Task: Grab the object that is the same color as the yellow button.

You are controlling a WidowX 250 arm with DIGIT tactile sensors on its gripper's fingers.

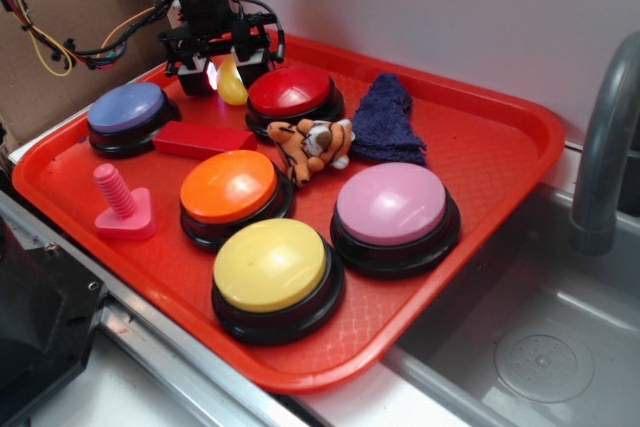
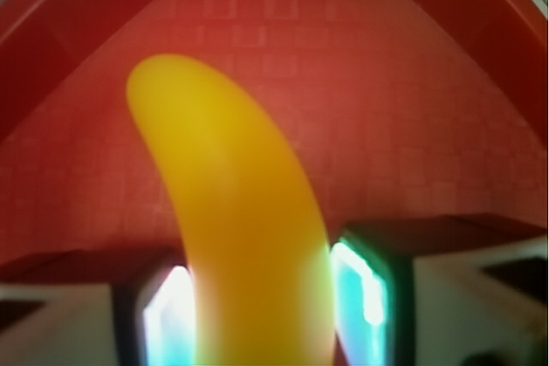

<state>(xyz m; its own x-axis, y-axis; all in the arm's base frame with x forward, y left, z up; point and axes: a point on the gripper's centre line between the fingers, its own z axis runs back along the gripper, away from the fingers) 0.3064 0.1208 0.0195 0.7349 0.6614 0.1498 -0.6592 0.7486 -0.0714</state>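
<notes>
At the far left corner of the red tray, between the purple button and the red button, the gripper is standing over the toy banana

Item: toy banana, yellow, matching the yellow button sitting at the near edge of the tray. Curved, smooth, glossy plastic; likely light and stiff, likely slippery under the pads, so prone to twisting or squirting out if pinched near a tapering end. Best hold, by judgement: across the thick middle of the curve, pads square on both flanks.

Gripper state: in the wrist view the banana is running between the two lit pads, which are sitting right at its flanks low in the frame; the jaws are looking narrow about it, and it appears to be held, though firm contact is not certain through the blur. Whether it is resting on the tray or lifted, cannot tell.

Exterior view is supplying: whole layout, namely orange button, pink button, red block, pink screw toy, plush tiger, dark blue cloth, and a sink at right. The banana is only partly hidden there between the fingers.

Wrist view is supplying: the banana's curve and free tip pointing away over bare tray floor, plus pad placement; nothing of the buttons
</notes>
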